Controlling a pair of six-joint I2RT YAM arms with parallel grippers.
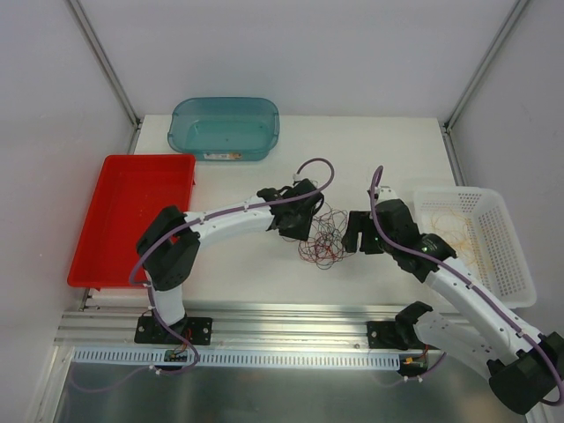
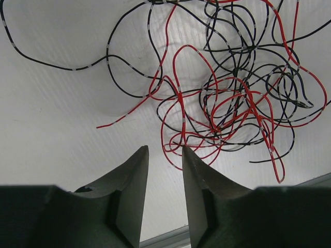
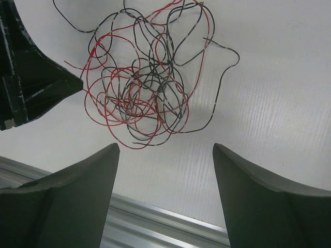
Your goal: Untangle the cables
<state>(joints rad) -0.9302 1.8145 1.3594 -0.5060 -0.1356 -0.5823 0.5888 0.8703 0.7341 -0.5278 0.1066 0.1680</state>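
Note:
A fist-sized tangle of thin red and black cables point(image 1: 322, 238) lies on the white table between my two grippers. In the left wrist view the tangle point(image 2: 232, 103) spreads just ahead and to the right of my left gripper point(image 2: 164, 151). That gripper is open by a narrow gap with nothing between the fingers, and a red loop lies beside the right fingertip point(image 2: 187, 153). My left gripper point(image 1: 302, 231) is at the tangle's left edge. My right gripper point(image 1: 359, 236) is at its right edge, wide open and empty point(image 3: 165, 147), with the tangle point(image 3: 145, 88) ahead of it. Yellow-orange cables point(image 1: 460, 231) lie in the white basket.
The white mesh basket point(image 1: 511, 256) stands at the right. A red tray point(image 1: 106, 256) lies at the left and a teal bin point(image 1: 181, 132) at the back. The table's aluminium front rail point(image 3: 170, 219) runs just below both grippers. The left gripper's dark body point(image 3: 31, 88) shows in the right wrist view.

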